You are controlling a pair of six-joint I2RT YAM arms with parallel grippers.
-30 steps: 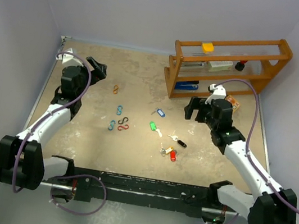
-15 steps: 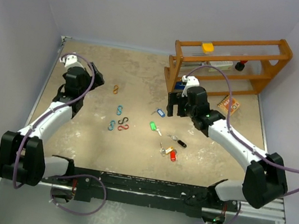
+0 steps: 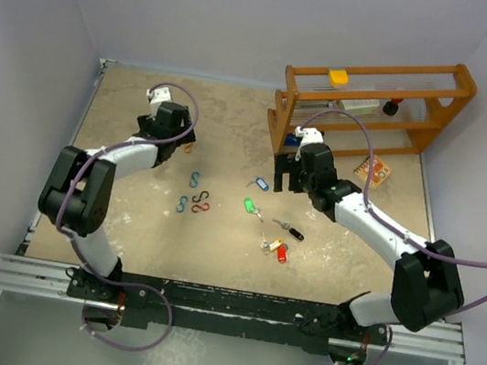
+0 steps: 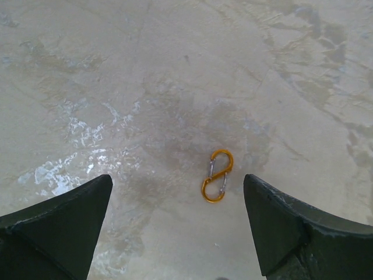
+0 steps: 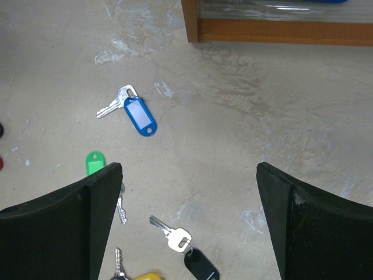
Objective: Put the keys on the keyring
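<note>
Left end effector [image 4: 177, 178] gapes empty above orange clip [image 4: 217, 183]; right end effector [image 5: 189, 167] gapes empty near blue-tagged key [image 5: 139, 114].

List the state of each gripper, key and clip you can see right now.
Left gripper, open, empty, above the orange clip.
Right gripper, open, empty.
Orange clip, lying flat, untouched.
Blue-tag key, lying loose on the table.
Green-tag key, lying loose.
Black-tag key, lying loose.
</note>
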